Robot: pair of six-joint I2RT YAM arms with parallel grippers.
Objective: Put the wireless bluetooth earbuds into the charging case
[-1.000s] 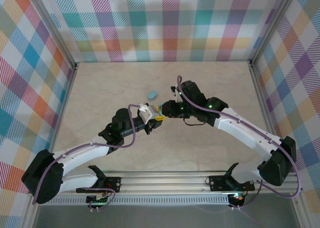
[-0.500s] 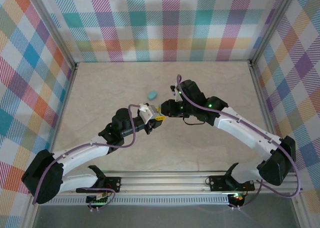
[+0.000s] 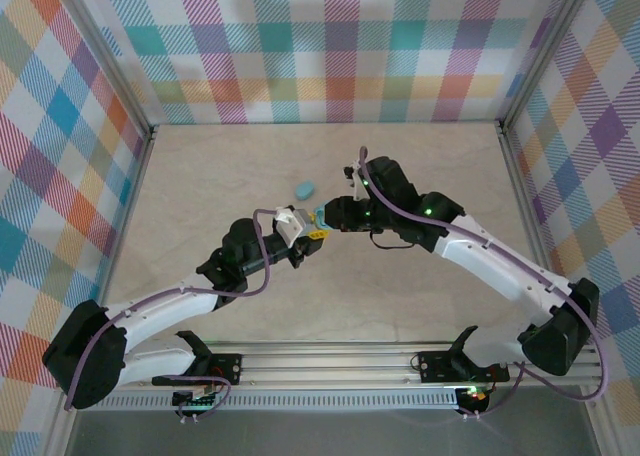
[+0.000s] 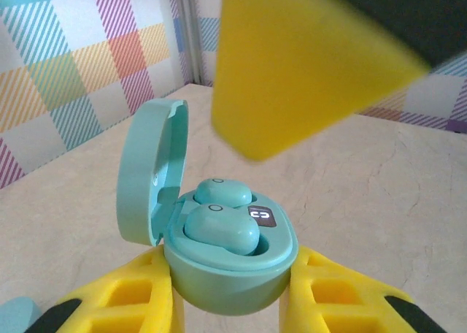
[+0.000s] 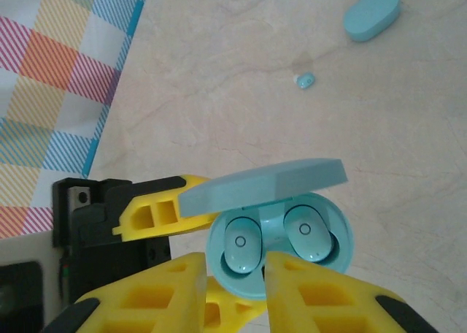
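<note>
Grips the charging case [image 5: 279, 239] firmly in the left gripper [image 4: 230, 282], with yellow fingers [image 4: 124, 304] against both flanks of the shell and the lid [image 4: 148, 174] swung up and open. Hangs the right gripper [image 5: 235, 274] just above the open mouth, jaws parted a little and carrying nothing. Has eased those jaws slightly wider over the last second and drawn the right wrist a touch away from the left. Exposes thereby, in the top view, a sliver of light blue between the two grippers, in place of the plain yellow of a second ago. Points to a release just made: shows both earbuds [image 4: 221, 229] seated side by side in their wells, down inside the rim. Leaves, by that reckoning, little beyond backing off and shutting the lid. Finds, further out on the table [image 5: 219, 70] and well apart from the case, a light-blue oval piece [image 5: 372, 13]. Finds nearer in a tiny light-blue bit [image 5: 304, 79], possibly a spare ear tip, though too small to tell.
</note>
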